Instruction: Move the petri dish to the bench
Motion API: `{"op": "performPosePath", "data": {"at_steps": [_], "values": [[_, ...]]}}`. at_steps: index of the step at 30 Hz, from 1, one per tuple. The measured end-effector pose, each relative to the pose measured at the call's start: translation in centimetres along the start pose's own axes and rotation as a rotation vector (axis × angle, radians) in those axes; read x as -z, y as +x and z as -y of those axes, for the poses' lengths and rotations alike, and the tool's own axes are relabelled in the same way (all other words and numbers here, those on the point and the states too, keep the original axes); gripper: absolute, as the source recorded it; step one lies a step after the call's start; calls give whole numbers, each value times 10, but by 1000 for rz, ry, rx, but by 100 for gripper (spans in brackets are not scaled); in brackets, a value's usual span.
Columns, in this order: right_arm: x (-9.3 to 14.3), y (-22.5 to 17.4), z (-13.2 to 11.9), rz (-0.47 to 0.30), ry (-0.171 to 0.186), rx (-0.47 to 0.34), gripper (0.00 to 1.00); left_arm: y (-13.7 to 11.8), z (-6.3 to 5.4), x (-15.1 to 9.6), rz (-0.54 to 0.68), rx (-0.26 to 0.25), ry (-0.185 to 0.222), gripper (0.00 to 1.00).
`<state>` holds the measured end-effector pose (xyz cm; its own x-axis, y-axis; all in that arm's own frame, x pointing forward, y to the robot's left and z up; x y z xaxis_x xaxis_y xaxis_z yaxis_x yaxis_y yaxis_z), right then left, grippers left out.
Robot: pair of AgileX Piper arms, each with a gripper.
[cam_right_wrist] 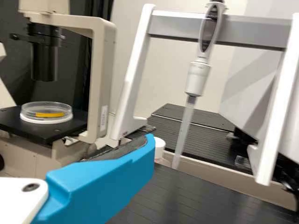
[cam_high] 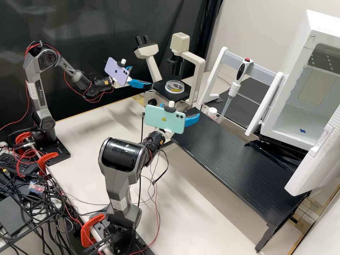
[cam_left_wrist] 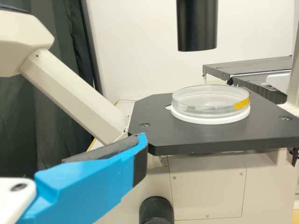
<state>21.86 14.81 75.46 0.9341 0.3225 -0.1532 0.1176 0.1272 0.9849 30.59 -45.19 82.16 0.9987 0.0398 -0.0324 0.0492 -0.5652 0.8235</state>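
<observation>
Beside one end of the black bench stands a cream microscope. The left gripper, close to it, has its fingers spread; so does the right gripper, near the bench. Under a black tube, the petri dish sits upright on the microscope's dark stage, a yellow strip on its side.

a pipette hangs on a grey-barred rack near an open white cabinet.

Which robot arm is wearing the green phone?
The dark grey right arm, nearer the camera, wears the mint-green phone; the dark grey left arm wears a purple phone.
</observation>
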Motion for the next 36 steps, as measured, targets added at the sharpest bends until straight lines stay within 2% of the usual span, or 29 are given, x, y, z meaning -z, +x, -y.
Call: {"op": "performPosePath", "data": {"at_steps": [3,17,28,36], "values": [[12,2,8,-39,-43,25,100,0,0,0,0,0,0,100],[62,44,29,-109,-148,36,100,0,0,0,0,0,0,100],[84,97,57,-92,-141,154,100,0,0,0,0,0,0,100],[91,141,81,-48,-109,246,100,0,0,0,0,0,0,100]]}}
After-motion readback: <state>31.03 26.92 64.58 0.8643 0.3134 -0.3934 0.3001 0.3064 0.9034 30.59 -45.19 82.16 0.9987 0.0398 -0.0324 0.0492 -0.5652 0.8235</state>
